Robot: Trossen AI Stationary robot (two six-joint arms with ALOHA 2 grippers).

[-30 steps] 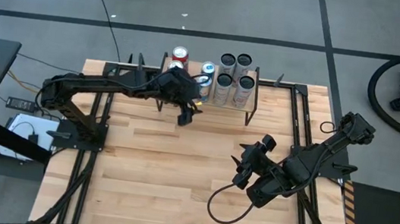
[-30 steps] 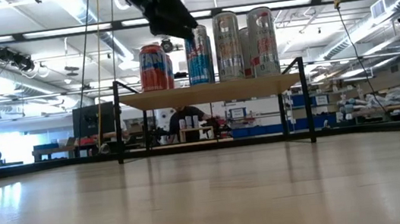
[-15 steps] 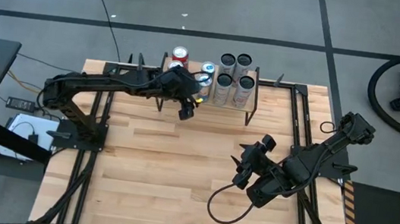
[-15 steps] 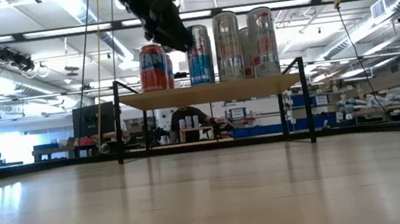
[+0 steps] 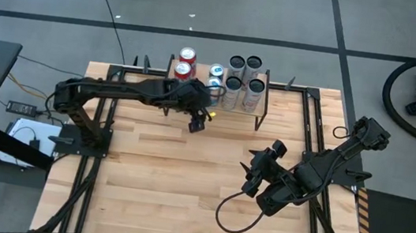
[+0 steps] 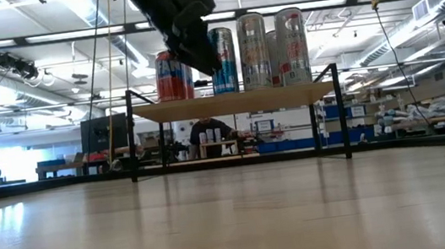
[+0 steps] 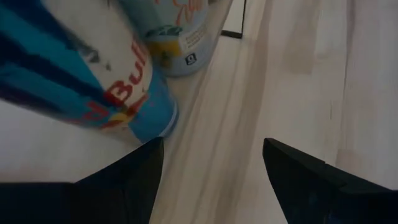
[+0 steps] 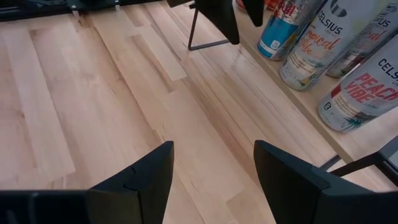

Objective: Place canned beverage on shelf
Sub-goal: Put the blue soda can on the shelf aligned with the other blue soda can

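While left hand (image 5: 197,123) hovers, cans (image 5: 242,82) crowd shelf (image 6: 233,103).

Blue Red Bull can (image 7: 93,87) upright on shelf (image 6: 233,103) w/ other cans, front edge.

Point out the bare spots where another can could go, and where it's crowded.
The shelf is crowded: red cans at its left end, two blue cans mid-board, four tall cans at its right end. The left end effector hangs open at the front edge. The table is bare between both arms, in front of the shelf.
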